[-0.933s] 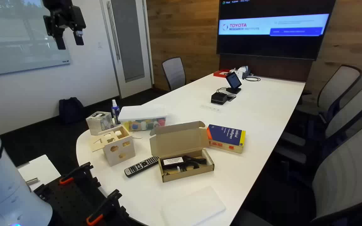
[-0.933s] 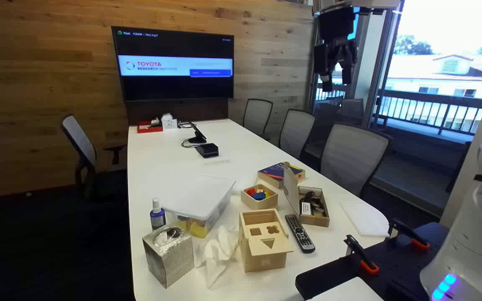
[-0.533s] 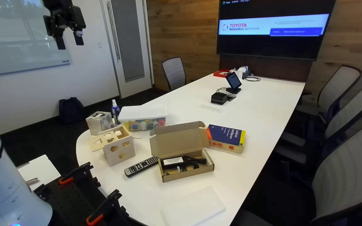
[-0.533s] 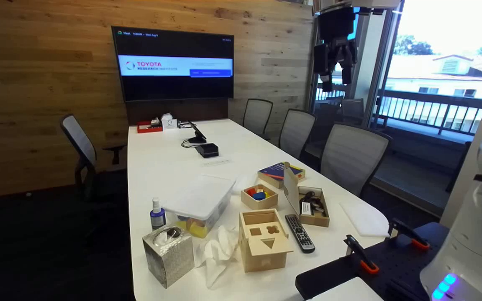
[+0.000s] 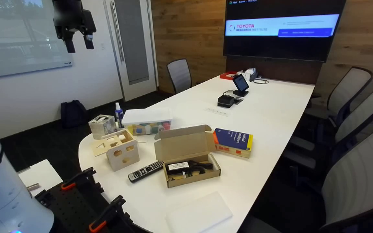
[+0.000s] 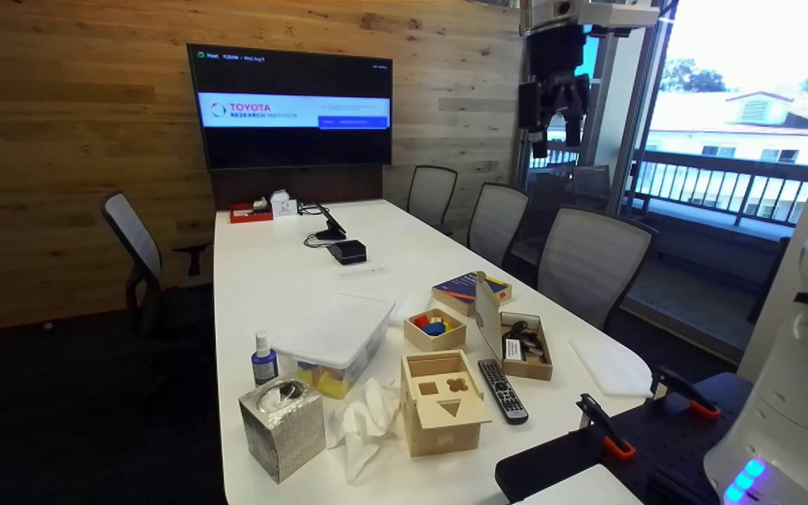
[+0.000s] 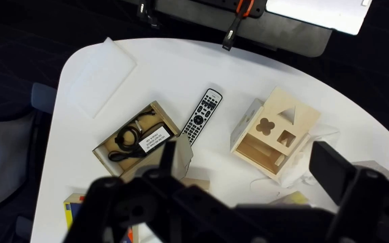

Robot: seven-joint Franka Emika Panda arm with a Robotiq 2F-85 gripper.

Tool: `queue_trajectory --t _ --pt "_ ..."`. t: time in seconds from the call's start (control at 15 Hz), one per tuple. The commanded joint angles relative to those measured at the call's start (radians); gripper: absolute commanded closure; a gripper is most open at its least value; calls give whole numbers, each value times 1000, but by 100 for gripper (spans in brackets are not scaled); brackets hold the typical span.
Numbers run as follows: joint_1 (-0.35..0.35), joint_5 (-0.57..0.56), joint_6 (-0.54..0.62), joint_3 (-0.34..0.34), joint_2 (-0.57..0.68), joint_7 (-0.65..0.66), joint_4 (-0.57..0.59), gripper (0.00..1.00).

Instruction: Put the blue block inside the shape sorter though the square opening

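You've got the black two-finger gripper [image 5: 80,48] high over the white table [image 7: 167,74], fingers spread wide, nothing between them. Target is the tiny solid blue block [image 6: 434,328], sitting in the small open-topped pale wooden box [image 6: 435,343] with red and yellow pieces [image 6: 421,322].

Key relation: block is well below your fingertips and past the pale wooden shape sorter [image 7: 273,137], on the side away from the white arm base [image 6: 776,393]. In the wrist view your own gripper covers it; only what looks like an edge of the small box shows, just beside the raised flap of the brown cardboard box [image 5: 185,144]. My read: you're pre-grasp, and the next move wants a shift away from the base, then a long descent. Block's long axis: too small to tell; settle finger yaw once closer. The square opening [image 7: 286,138] lies nearer the base, so expect to carry back that way.

Counts: one gripper, one sorter, one small wooden box. One blue block; a second could hide under it. Three openings in the sorter lid: square, clover [image 7: 265,127], triangle [image 7: 289,114]. Three side openings [image 5: 126,160] in an exterior view. One each: black-and-grey remote control [image 7: 198,118], cardboard box, blue book with yellow edge [image 5: 233,137], clear plastic bin [image 6: 337,330], silver tissue box [image 6: 285,435], blue spray bottle [image 6: 264,366]. Two black-and-orange clamps [image 6: 619,447].
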Motion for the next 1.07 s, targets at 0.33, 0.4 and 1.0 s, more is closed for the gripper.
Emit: queue_trajectory --t 0.33,0.4,1.0 --pt "-51 -48 325 -82 495 -23 142 0" --pt "-52 -49 363 -88 562 -27 170 0" --pt "-38 -82 587 -138 1074 -82 483 0"
